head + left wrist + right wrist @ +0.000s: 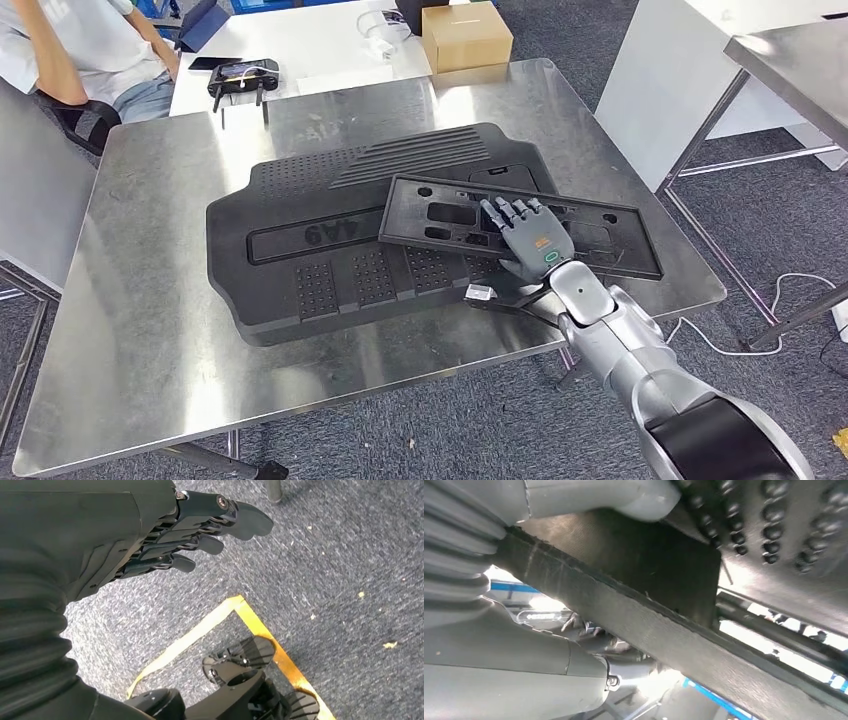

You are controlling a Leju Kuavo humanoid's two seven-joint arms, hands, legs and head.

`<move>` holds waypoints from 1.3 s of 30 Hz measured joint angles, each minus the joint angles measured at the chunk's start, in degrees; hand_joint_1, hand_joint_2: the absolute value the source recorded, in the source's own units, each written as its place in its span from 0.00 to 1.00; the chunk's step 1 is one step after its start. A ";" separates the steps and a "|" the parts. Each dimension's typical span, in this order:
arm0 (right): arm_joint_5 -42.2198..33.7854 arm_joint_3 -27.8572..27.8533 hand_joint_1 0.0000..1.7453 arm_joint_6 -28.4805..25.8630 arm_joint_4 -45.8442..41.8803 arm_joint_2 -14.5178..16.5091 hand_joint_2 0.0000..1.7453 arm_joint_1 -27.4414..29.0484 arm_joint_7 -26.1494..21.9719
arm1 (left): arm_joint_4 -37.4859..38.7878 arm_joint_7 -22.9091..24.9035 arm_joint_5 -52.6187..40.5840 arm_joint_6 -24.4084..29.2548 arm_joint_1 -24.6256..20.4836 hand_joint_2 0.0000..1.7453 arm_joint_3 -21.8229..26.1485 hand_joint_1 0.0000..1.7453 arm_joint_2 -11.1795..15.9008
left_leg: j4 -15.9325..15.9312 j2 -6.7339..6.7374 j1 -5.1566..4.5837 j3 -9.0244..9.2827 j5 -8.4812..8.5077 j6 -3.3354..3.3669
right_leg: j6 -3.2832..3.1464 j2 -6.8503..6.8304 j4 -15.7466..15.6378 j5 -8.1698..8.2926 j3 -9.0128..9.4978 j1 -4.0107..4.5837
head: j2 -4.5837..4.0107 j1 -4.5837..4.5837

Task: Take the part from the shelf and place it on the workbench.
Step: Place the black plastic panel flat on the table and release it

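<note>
Without gripping the flat black frame part [520, 225], right hand [530, 240] fingers lie over it; left hand [200, 525] fingers hang loosely open.

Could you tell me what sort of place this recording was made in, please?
Probably a workshop or robot test lab. A stainless steel workbench carries black moulded plastic panels, more metal tables stand on grey carpet, and a cardboard box and a handheld controller lie on a white desk behind.

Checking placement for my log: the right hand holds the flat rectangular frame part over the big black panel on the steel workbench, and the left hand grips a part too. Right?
Not quite: the left hand grips nothing; the left wrist view shows it over the carpet. The right hand lies open over the frame part, not holding it.
</note>
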 joint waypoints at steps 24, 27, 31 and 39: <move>-8.80 -4.77 0.00 -1.58 -5.01 1.41 0.00 3.46 -6.13 | 0.00 0.43 0.74 0.05 -0.09 0.00 -1.03 0.00 -0.32 | 0.00 0.02 0.00 0.10 -0.01 0.01 | 0.00 0.04 0.00 0.00 0.10 0.00 | 0.00 -0.01; -12.29 -6.00 0.00 0.04 -7.42 2.16 0.00 4.80 -8.13 | 0.00 0.27 0.85 -0.01 -0.10 0.00 -1.12 0.00 -0.32 | 0.00 0.02 0.00 0.10 -0.01 0.01 | 0.00 0.03 0.00 0.00 0.10 0.00 | 0.00 -0.01; -20.11 -7.58 0.00 3.44 -11.30 3.03 0.00 6.87 -11.87 | 0.00 0.10 0.92 -0.20 -0.10 0.00 -1.16 0.00 -0.33 | -0.01 0.02 0.00 0.10 -0.01 0.01 | 0.00 0.03 0.00 0.00 0.10 0.01 | 0.00 0.00; -36.20 -10.58 0.00 11.45 -19.97 4.22 0.00 11.40 -17.99 | 0.00 0.06 1.10 -0.42 -0.09 0.00 -1.55 0.00 -0.33 | -0.01 0.02 0.00 0.08 -0.01 0.01 | 0.00 0.03 0.00 0.00 0.11 0.00 | 0.00 0.01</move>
